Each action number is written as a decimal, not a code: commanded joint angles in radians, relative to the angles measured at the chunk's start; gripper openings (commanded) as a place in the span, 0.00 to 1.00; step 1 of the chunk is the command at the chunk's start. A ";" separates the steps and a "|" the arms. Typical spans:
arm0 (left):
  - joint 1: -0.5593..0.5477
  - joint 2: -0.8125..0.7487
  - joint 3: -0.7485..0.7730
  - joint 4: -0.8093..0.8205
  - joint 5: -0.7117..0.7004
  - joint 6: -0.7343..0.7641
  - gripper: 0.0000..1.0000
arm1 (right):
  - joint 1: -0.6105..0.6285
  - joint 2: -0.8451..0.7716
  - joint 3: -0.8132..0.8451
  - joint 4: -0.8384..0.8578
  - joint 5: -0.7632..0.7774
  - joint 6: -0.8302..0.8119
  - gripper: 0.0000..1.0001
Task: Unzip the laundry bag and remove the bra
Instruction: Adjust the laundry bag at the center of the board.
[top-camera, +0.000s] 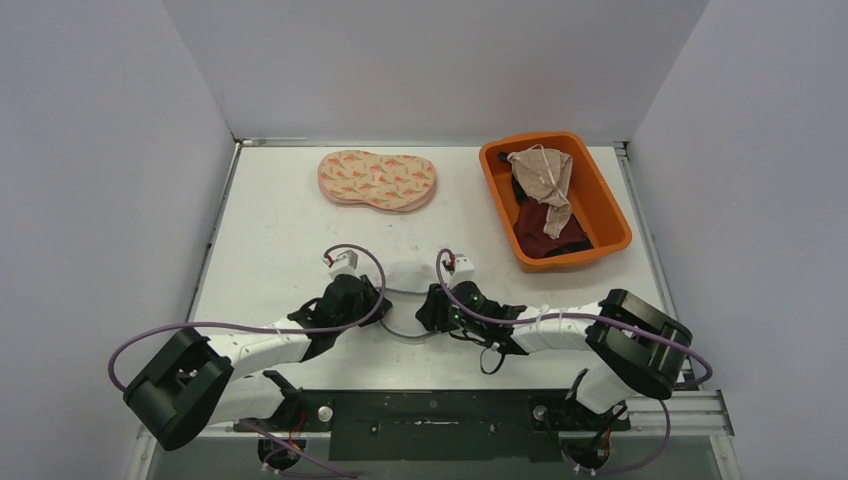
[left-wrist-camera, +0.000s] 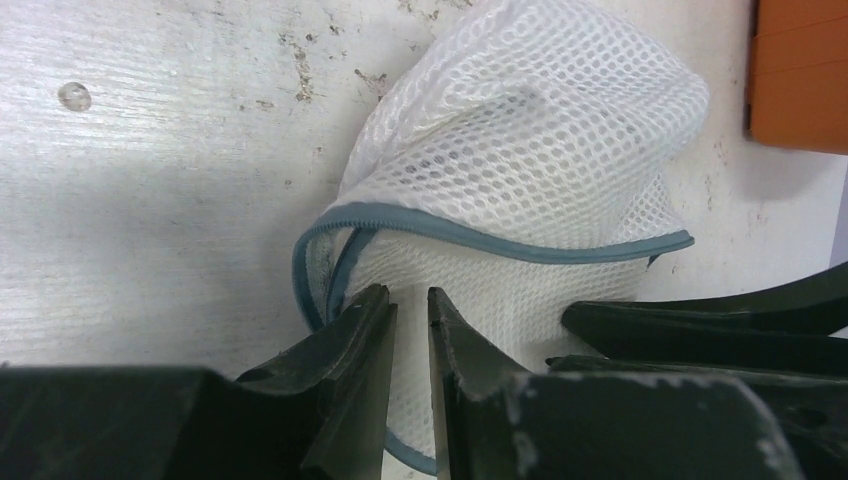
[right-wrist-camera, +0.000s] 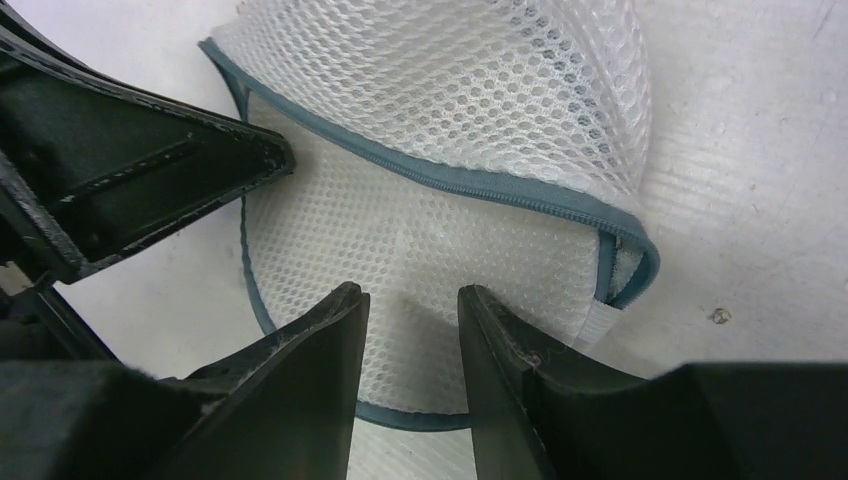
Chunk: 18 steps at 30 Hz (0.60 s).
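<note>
We see a white honeycomb-mesh laundry bag (left-wrist-camera: 520, 130) edged with grey-blue zip trim (left-wrist-camera: 500, 240). The peach padded two-cup bra (top-camera: 378, 180) carries a coral-red print. The orange plastic tub (top-camera: 605, 205) holds beige cloth (top-camera: 545, 170) and dark red cloth (top-camera: 540, 220). The surface (top-camera: 270, 230) is white, and the left tool (left-wrist-camera: 408, 295) and right tool (right-wrist-camera: 410, 292) are black.

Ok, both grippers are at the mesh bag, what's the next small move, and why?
Probably lift the right gripper clear of the laundry bag. Its zipper stands open, the mesh looks flat and empty between the open jaws, and a pink patterned bra already lies at the far side of the table, so little seems left to pull out.
</note>
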 joint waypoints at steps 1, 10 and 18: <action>-0.004 0.034 -0.027 0.046 -0.032 0.004 0.19 | 0.003 0.044 -0.030 0.081 0.039 0.012 0.40; -0.002 0.013 -0.015 0.014 0.007 0.011 0.20 | 0.013 0.022 -0.051 0.073 0.036 -0.001 0.41; -0.003 -0.161 0.023 -0.126 0.039 0.004 0.39 | 0.041 -0.226 0.001 -0.142 0.086 -0.055 0.53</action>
